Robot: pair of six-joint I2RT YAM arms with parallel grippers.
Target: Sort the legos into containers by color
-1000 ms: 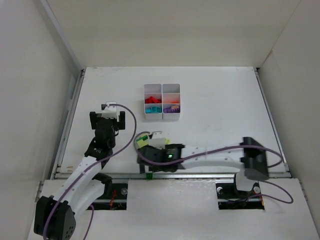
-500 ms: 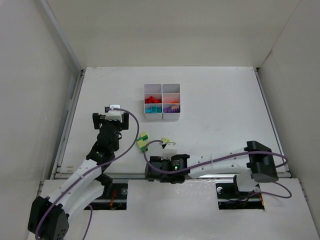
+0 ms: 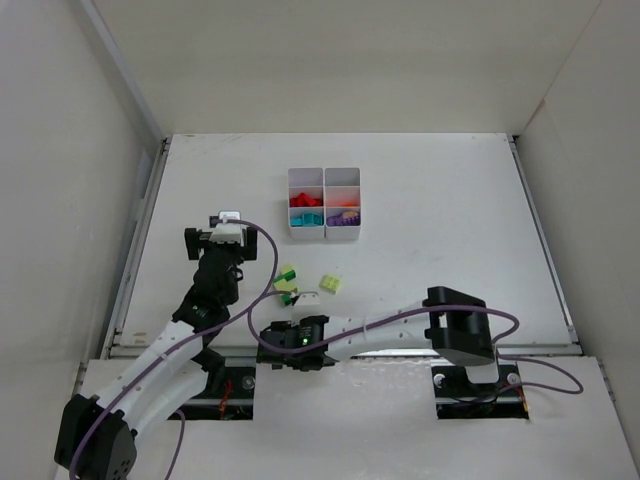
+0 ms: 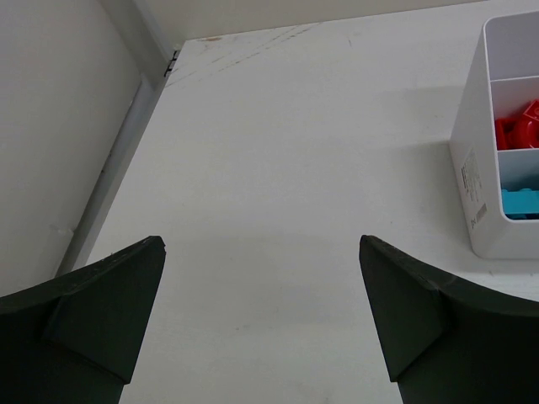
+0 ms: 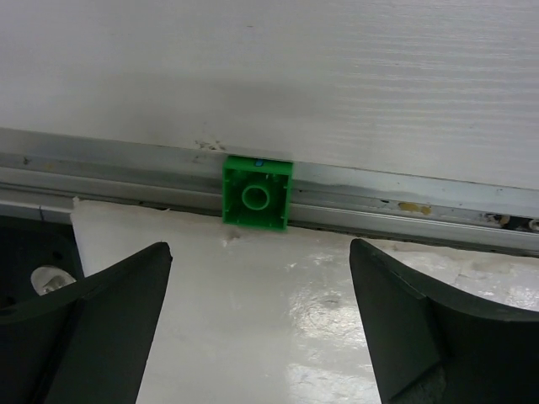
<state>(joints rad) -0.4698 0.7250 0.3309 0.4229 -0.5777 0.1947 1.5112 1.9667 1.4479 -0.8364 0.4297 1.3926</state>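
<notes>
Green lego [image 5: 257, 195] on near-edge rail [image 5: 438, 178], right gripper [image 5: 259, 247] spread

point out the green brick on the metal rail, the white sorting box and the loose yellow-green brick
green brick [image 5: 257, 195], right wrist view, its round centre
white sorting box [image 4: 472, 202], left wrist view, its outer side wall
yellow-green brick [image 3: 330, 285], top external view, its top face

No readable text anywhere, small printed label [image 4: 472, 189] on organiser box [image 4: 497, 246] wall, too blurred to read
</notes>
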